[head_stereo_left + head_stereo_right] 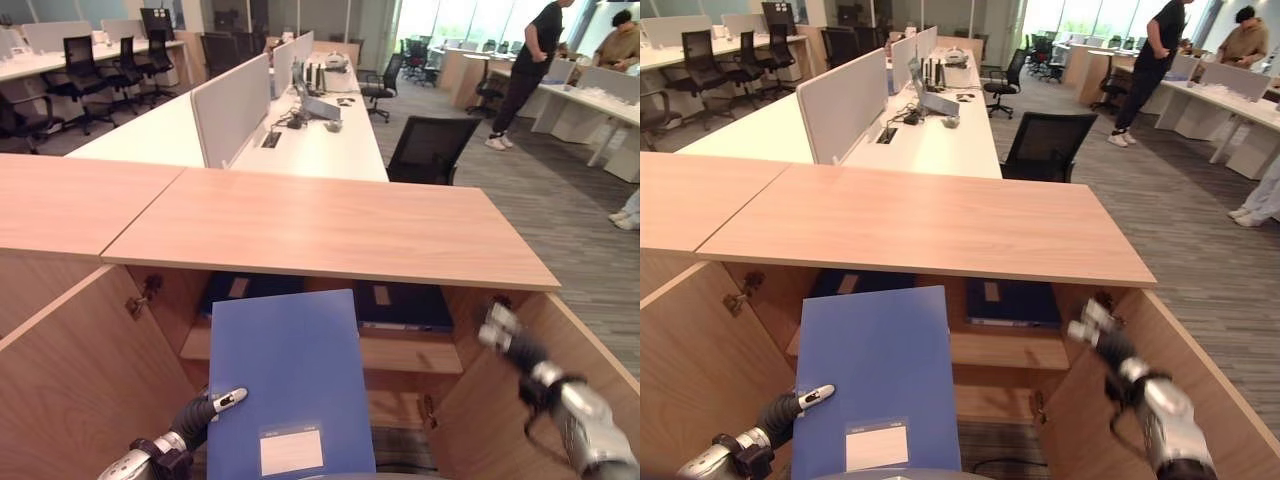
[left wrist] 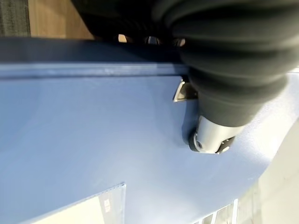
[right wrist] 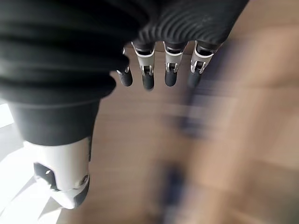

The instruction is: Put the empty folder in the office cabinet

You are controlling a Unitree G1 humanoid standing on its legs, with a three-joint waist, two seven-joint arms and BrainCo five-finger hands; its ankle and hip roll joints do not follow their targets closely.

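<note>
Folder (image 1: 290, 380) pinched at its near left edge by left robot hand (image 1: 205, 412); right robot hand (image 1: 500, 330) open, empty. Keep it level, slide far onto cabinet (image 1: 330, 228) shelf (image 1: 410, 352).

Open wooden cabinet (image 1: 330, 228) under a bare light-wood top, both doors swung wide. Inside, a wooden shelf (image 1: 410, 353) bearing two dark folders lying flat: one far left (image 1: 240, 288), one right (image 1: 405, 306).
</note>
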